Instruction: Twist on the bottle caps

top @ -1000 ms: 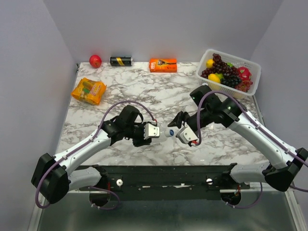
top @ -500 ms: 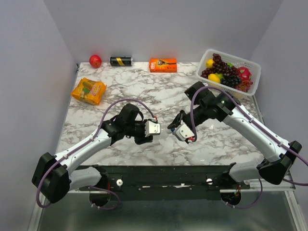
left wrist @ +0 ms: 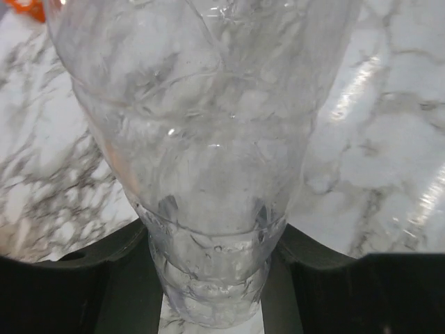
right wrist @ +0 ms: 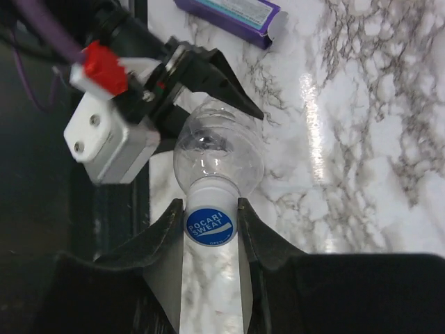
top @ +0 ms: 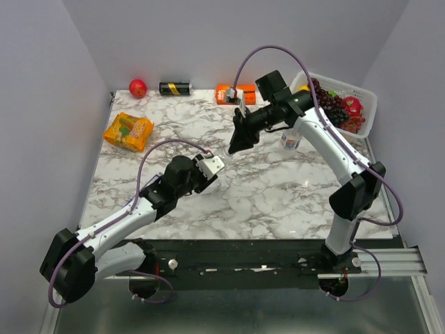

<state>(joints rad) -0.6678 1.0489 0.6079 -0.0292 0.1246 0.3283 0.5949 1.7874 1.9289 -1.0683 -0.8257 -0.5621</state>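
**Risk: bottle slips or cap cross-threads while both are held between the arms**

Marble table (top: 278, 202): the work seems to happen above it, not on it. If either grip fails, the piece probably drops and rolls, most likely toward the near edge.

Both arms meet mid-table, tip to tip. If the two wrists are off-axis, the turning cap would lever the bottle sideways.

Fruit basket (top: 370, 106): the right arm reaches out just beside it. A second bottle (top: 290, 141) stands upright close under that arm, so a wide elbow swing could knock it over. Cannot tell if it is capped.

Clear bottle (right wrist: 217, 149): the left gripper (left wrist: 208, 278) is clamped on its lower body and the neck points at the right arm. The plastic is thin and slick. Twisting torque could spin it in the fingers, so the cap never tightens, and a harder squeeze would crush it.

Blue cap (right wrist: 209, 226): it sits on the bottle neck, with the right gripper (right wrist: 208, 204) closed narrowly on its sides. Cannot tell how far it is threaded. The pinch area is small, so it could slip, start tilted and jam, or pop off if let go early.
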